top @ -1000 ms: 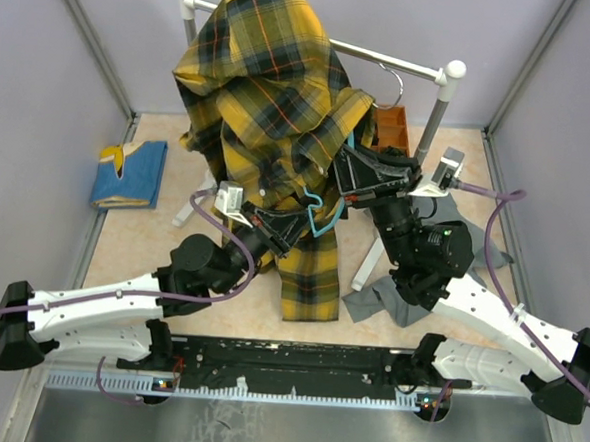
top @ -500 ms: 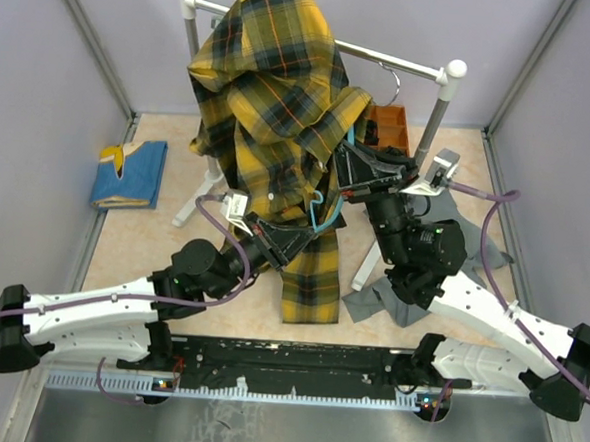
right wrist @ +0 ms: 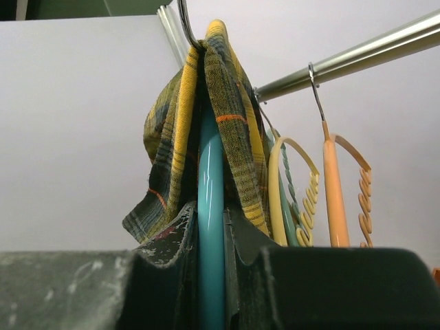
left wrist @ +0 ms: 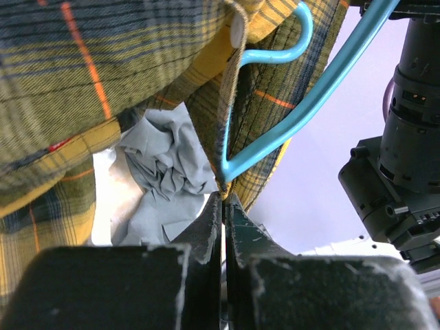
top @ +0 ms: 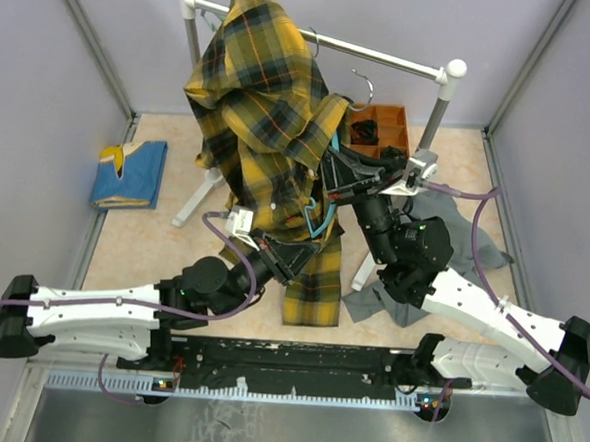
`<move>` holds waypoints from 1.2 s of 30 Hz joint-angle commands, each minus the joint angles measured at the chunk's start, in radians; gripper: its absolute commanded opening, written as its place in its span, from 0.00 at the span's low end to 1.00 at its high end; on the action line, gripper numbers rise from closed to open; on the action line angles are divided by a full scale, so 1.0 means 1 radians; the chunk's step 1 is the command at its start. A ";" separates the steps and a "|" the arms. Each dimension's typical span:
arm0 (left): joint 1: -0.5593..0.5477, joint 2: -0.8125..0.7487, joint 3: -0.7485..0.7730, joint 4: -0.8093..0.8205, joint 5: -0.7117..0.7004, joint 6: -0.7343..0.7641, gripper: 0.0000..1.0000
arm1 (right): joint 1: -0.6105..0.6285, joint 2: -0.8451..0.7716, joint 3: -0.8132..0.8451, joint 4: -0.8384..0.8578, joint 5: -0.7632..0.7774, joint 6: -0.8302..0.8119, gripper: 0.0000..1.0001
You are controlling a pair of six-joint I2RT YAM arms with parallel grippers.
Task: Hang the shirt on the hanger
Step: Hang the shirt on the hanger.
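The yellow and black plaid shirt (top: 267, 109) hangs over the teal hanger (top: 321, 215) in front of the rack. My right gripper (top: 330, 178) is shut on the hanger's teal bar (right wrist: 210, 192), and the shirt (right wrist: 230, 103) is draped over the hanger's top. My left gripper (top: 298, 249) is shut on the shirt's front edge (left wrist: 227, 130), pinching it right beside the lower end of the hanger (left wrist: 302, 103). In the left wrist view its jaws (left wrist: 223, 199) are pressed together on the fabric. The hanger's hook sticks out of the cloth.
The rack rail (top: 385, 58) carries yellow (right wrist: 289, 185), green and orange (right wrist: 333, 199) hangers. A grey garment (top: 451, 216) lies on the table under my right arm. A folded blue cloth (top: 130, 174) lies at the left. An orange bin (top: 379, 129) stands behind.
My left arm has moved down and back toward me with the shirt edge. My right gripper has shifted left with the hanger, and the shirt has swung a little left.
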 commanded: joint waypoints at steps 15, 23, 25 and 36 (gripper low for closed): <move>-0.078 -0.057 -0.068 -0.225 0.044 -0.126 0.00 | -0.008 -0.030 0.055 0.234 -0.016 -0.109 0.00; -0.143 0.102 0.089 -0.190 0.069 -0.054 0.00 | -0.008 -0.023 0.016 0.242 -0.031 -0.103 0.00; -0.160 0.111 0.115 -0.192 0.056 -0.035 0.00 | -0.008 -0.032 0.001 0.228 -0.047 -0.103 0.00; -0.217 0.029 0.193 -0.275 -0.022 0.011 0.00 | -0.009 -0.193 -0.093 0.014 -0.173 -0.137 0.00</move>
